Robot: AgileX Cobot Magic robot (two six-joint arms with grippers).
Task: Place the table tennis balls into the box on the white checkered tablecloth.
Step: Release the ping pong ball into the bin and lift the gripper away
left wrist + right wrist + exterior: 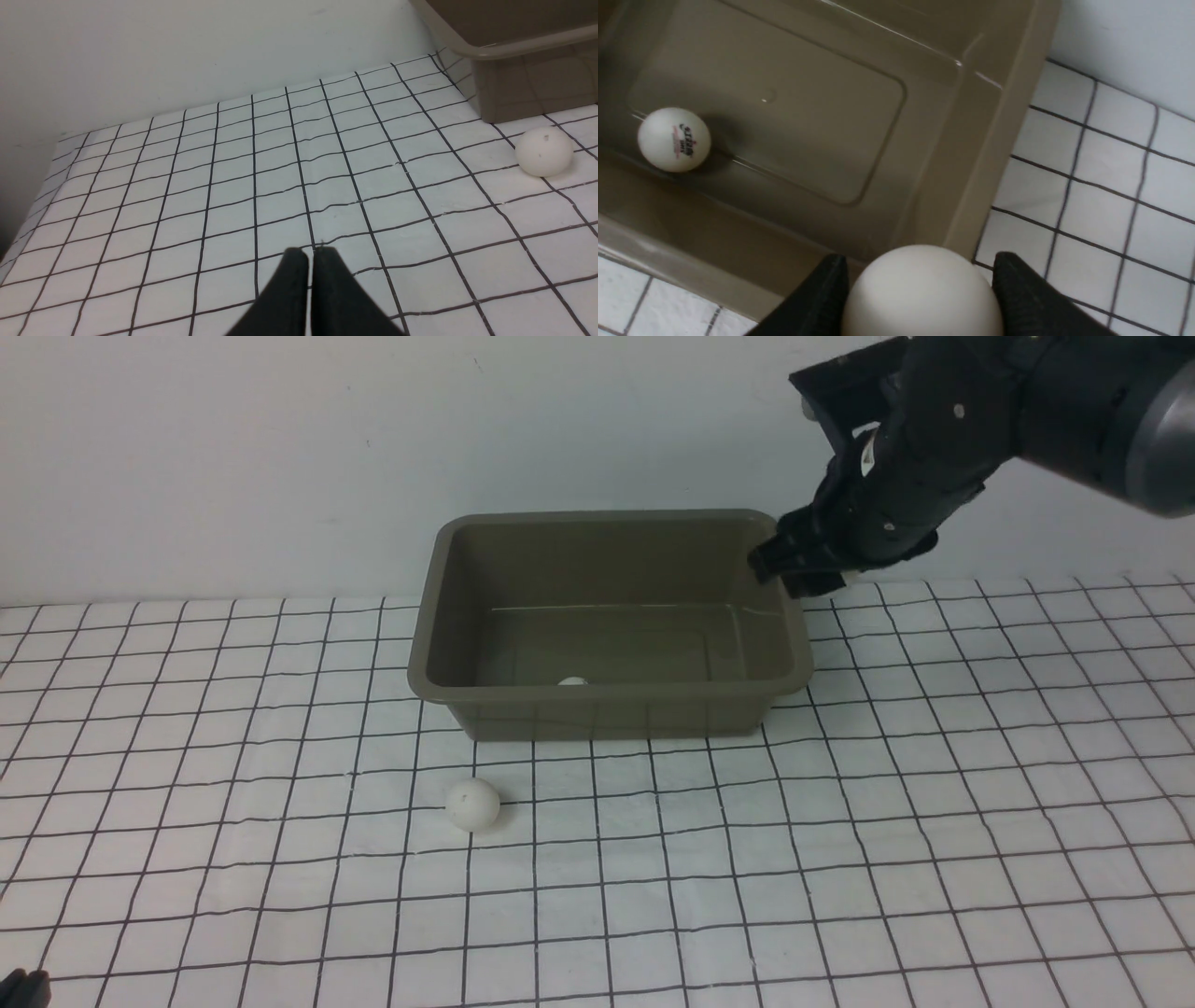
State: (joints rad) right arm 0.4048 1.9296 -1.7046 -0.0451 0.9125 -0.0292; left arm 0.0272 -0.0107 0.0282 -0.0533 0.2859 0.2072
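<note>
The olive-brown box (607, 689) stands on the white checkered tablecloth (840, 859) near the back wall. One table tennis ball (674, 139) with a printed mark lies inside it, its top just showing over the front rim (572, 681). Another white ball (472, 804) rests on the cloth in front of the box, also in the left wrist view (543, 151). My right gripper (920, 266) hangs above the box's far right corner (803, 565), shut on a third white ball (922, 294). My left gripper (310, 254) is shut and empty, low over the cloth, left of the loose ball.
A plain pale wall (280, 457) runs right behind the box. The cloth's left edge (28, 219) drops off near the wall in the left wrist view. A dark bit of the left arm (23, 989) shows at the front view's bottom left corner.
</note>
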